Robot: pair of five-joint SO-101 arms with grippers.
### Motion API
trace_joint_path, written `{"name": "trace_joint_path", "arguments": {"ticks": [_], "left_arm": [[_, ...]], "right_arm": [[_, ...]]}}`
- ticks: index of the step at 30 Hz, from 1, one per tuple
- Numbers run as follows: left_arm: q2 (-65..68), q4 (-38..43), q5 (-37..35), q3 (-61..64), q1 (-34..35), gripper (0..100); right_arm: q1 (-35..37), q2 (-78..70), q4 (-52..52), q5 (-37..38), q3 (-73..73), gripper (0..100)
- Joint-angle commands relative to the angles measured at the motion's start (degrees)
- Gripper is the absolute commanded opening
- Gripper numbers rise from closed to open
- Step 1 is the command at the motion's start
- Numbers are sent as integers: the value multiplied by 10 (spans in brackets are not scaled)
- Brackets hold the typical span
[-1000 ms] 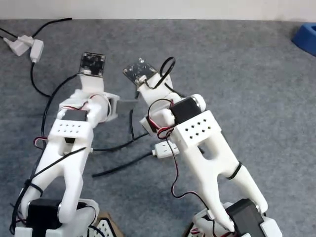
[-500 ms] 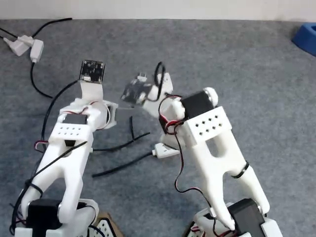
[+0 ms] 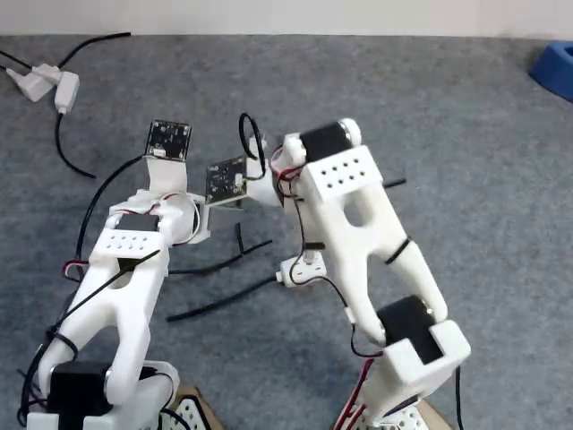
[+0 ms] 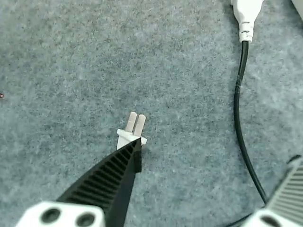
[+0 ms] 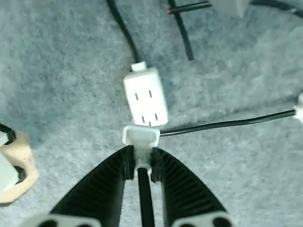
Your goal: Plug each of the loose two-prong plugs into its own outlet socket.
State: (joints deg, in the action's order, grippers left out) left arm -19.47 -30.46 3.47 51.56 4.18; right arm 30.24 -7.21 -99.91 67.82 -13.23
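In the right wrist view my right gripper (image 5: 141, 150) is shut on a white two-prong plug (image 5: 140, 136), whose black cable runs back between the fingers. The plug hangs just short of a white outlet block (image 5: 146, 101) lying on the grey carpet. From above, that outlet block (image 3: 300, 269) lies under the right arm. In the left wrist view my left gripper (image 4: 218, 156) is open, its jaws wide apart. A second small white plug (image 4: 132, 133), prongs pointing away, sits at the tip of the black finger (image 4: 120, 165); whether they touch I cannot tell.
Black cables (image 3: 219, 260) cross the carpet between the two arms. A white cable end (image 4: 247, 12) with a black lead lies past the left gripper. White adapters (image 3: 43, 82) sit at the far left, and a blue object (image 3: 555, 67) at the far right.
The right arm has swung left and come down a little, its wrist turning toward the left arm. The left arm has hardly moved.
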Motion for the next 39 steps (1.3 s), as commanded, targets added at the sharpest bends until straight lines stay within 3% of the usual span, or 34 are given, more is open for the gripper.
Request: {"name": "trace_joint_path", "arguments": {"ticks": [1, 8, 14, 39], "left_arm": [[-1, 3, 5, -3, -11, 437], [74, 18, 5, -37, -10, 437], [143, 16, 6, -84, -7, 439], [143, 15, 6, -85, -7, 439]], "right_arm": [[-7, 7, -9, 33, -22, 9], [-6, 10, -9, 99, 34, 9], [-6, 9, -6, 114, 36, 9], [-41, 6, 103, 140, 115, 9]]}}
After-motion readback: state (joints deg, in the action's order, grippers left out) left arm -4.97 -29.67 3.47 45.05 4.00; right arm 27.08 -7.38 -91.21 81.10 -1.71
